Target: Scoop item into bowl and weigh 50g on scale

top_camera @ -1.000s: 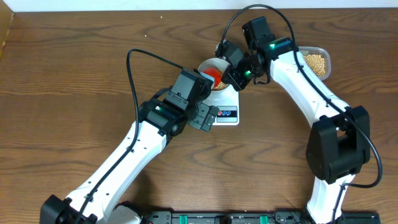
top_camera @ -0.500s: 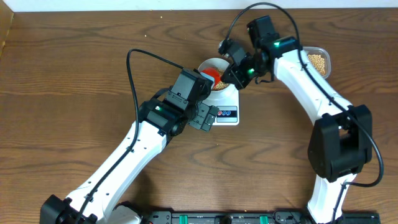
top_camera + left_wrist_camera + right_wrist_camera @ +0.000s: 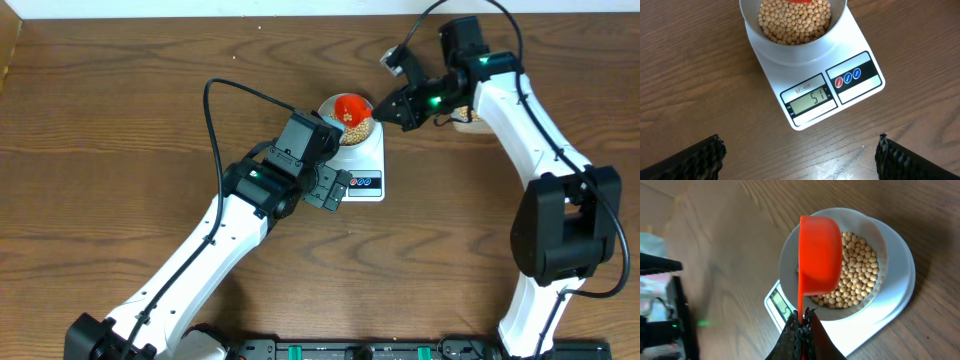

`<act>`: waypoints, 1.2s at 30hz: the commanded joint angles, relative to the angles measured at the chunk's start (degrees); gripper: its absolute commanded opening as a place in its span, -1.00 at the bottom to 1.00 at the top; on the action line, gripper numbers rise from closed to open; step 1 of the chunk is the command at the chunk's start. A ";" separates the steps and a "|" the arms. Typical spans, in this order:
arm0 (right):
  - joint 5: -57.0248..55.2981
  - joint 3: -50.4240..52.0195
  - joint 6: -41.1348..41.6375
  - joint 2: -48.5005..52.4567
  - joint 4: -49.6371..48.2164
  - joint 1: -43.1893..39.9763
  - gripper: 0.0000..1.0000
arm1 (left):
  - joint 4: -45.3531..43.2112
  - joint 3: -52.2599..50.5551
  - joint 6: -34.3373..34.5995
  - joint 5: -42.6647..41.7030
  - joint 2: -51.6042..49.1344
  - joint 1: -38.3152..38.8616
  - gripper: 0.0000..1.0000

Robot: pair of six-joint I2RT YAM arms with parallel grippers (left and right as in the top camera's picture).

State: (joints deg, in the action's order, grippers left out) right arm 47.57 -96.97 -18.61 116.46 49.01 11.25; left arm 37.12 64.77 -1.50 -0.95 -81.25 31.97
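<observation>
The white scale [image 3: 840,87] stands mid-table and its display [image 3: 809,98] reads 51. The pale bowl [image 3: 837,20] sits on it, holding many tan beans [image 3: 795,20]; it also shows in the right wrist view [image 3: 875,230] and overhead [image 3: 328,103]. My right gripper [image 3: 803,317] is shut on the thin handle of the red scoop [image 3: 820,255], whose cup is tipped on its side over the bowl. Overhead, the scoop [image 3: 351,108] shows over the bowl. My left gripper [image 3: 797,155] is open and empty, hovering just left of the scale.
The clear tub of beans is mostly hidden behind my right arm [image 3: 500,90] at the back right. The left arm [image 3: 250,190] reaches in from the front left. Bare wooden table [image 3: 120,120] surrounds the scale.
My right arm has swung back to the right, and the red scoop now shows fully over the bowl. The left arm has not moved.
</observation>
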 commanded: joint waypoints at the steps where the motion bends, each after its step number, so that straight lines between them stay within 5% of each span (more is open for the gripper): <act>1: 6.67 -0.44 0.83 0.57 0.02 -2.05 -0.98 | 0.15 0.17 0.09 0.15 -0.04 -0.17 0.96; 25: 9.18 -0.48 -1.38 -6.86 5.44 -22.71 -0.98 | 0.13 0.17 0.09 0.15 -0.04 -0.17 0.96; 36: -5.75 -0.48 -1.42 -6.88 8.98 -29.99 -0.97 | 0.13 0.17 0.09 0.15 -0.04 -0.17 0.96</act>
State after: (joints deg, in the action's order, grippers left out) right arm 47.55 -96.97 -19.27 110.83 57.71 -18.28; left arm 37.10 64.77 -1.50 -0.95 -81.25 31.97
